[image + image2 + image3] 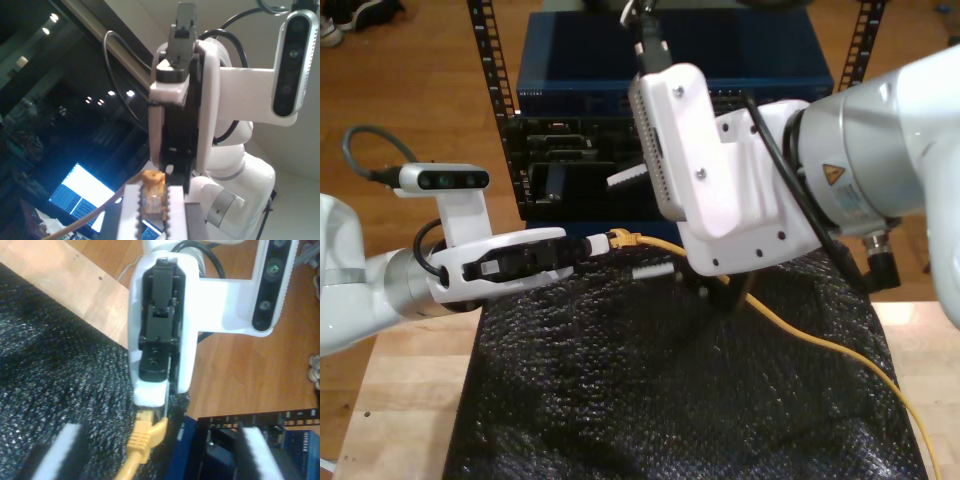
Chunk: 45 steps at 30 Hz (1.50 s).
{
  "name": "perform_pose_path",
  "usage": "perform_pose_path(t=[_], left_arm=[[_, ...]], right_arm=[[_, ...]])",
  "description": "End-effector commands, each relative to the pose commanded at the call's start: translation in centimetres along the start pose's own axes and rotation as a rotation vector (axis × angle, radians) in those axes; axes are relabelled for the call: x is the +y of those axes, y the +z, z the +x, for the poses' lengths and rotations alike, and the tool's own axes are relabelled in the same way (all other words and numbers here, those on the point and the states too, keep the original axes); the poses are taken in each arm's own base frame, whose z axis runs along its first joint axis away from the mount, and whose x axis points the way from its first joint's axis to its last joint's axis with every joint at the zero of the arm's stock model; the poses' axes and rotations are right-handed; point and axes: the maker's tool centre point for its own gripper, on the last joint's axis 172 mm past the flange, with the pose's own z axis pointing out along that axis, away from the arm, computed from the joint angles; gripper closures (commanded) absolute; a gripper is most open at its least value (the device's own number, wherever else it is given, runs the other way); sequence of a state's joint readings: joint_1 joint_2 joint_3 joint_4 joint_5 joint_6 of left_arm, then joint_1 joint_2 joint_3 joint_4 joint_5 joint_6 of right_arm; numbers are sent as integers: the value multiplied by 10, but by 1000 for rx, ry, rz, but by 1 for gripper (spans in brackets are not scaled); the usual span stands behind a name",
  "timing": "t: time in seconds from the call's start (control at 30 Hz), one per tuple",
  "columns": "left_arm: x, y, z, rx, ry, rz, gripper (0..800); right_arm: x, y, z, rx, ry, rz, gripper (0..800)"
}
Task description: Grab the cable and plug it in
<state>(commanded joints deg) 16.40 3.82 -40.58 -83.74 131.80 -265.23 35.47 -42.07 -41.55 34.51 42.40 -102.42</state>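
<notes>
Yellow-orange cable [790, 325] over the black mat [650, 400], plug end clenched in my first gripper [152, 200], my second gripper [165, 455] spread open.

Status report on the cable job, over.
My first gripper shut on the cable at its plug end. My second gripper open, close beside it. Not plugged in yet.

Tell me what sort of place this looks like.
Probably a robotics lab or workshop set up for network wiring: a rack holding blue equipment, a yellow cable over a black mat, and a wooden table.
</notes>
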Motion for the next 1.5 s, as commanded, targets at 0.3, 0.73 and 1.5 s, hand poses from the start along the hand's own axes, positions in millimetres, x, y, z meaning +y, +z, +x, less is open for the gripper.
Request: perform_pose_path(t=[0.3, 0.73, 1.5], left_arm=[[5, 1, 5, 17, -11, -20, 784], [4, 0, 7, 24, -17, -20, 779], [4, 0, 6, 24, -17, -22, 774]], right_arm=[[-3, 2, -2, -2, 8, 6, 261], [-3, 0, 0, 2, 5, 0, 363], [-4, 1, 0, 2, 6, 4, 464]])
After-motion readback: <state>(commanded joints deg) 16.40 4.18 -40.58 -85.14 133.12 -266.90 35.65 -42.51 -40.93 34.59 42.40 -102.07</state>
